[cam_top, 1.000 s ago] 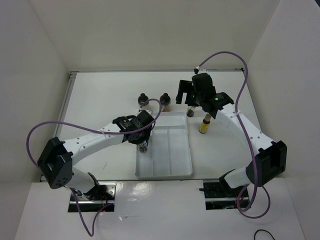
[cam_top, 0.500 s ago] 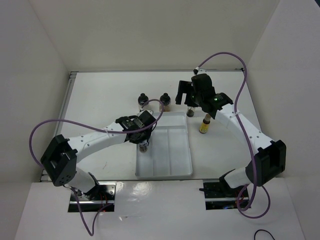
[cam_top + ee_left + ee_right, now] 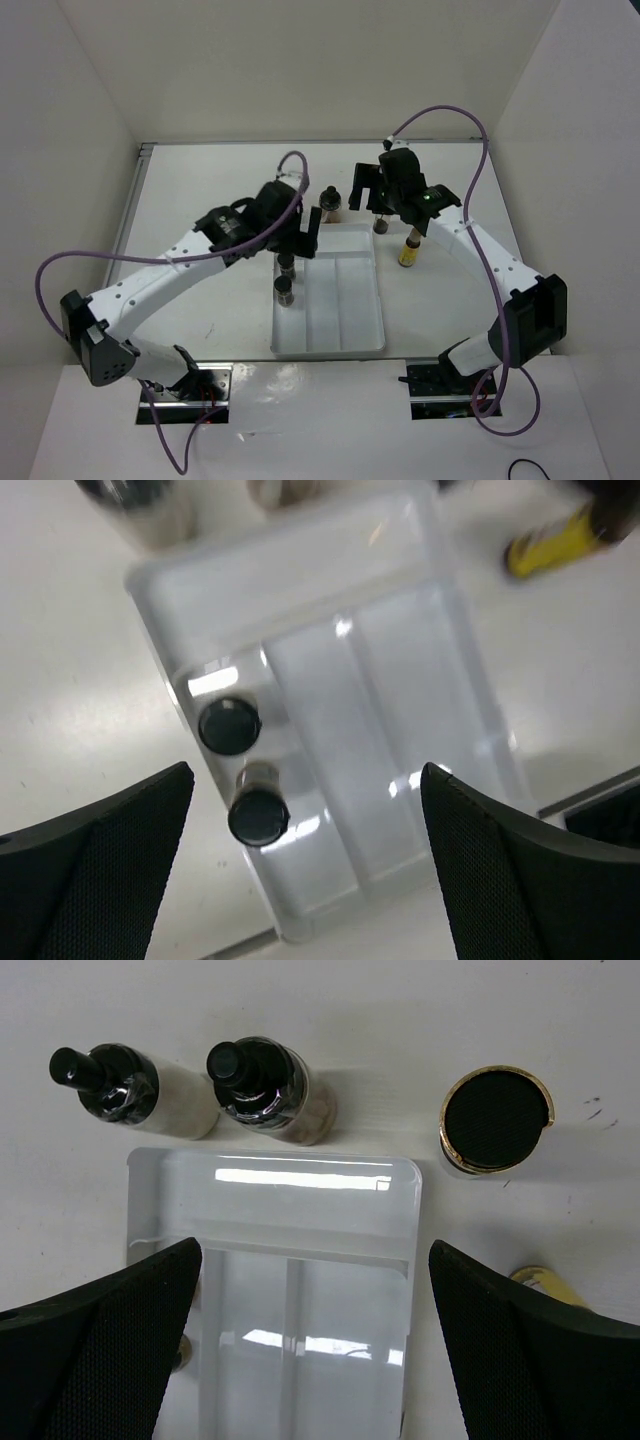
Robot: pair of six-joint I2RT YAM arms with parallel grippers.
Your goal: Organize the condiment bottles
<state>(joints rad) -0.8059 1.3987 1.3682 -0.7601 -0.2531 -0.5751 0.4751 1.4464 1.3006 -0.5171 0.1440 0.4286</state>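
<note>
Black jaws spread wide on my left gripper [image 3: 308, 780], nothing held, hanging over the white tray [image 3: 400, 690]. Right below it, two short dark bottles [image 3: 229, 725] stand upright one behind the other in the tray's left slot, so that pair looks sorted.

My right gripper [image 3: 315, 1250] is just as open and empty, hovering over the tray's far end. Past that far wall, on the table [image 3: 350, 1020], the pale bottle [image 3: 180, 1108] and the brown bottle [image 3: 265, 1085] stand close side by side. I can't tell if they touch. The black-topped one [image 3: 495, 1120] with a gold rim sits off past the right corner, and the yellow bottle [image 3: 408, 252] is near the tray's right wall.

Four to go, I reckon, and the next grab is probably one of that close pair. Tips to self:
- Come straight down.
- Take the glass body rather than the skinny cap.
- Turn the wrist so the fingers land on the bottle's near and far sides, so I don't wedge one in by the neighbour and tip it.
- Both wrists are crowding the same end, so one arm at a time.
</note>
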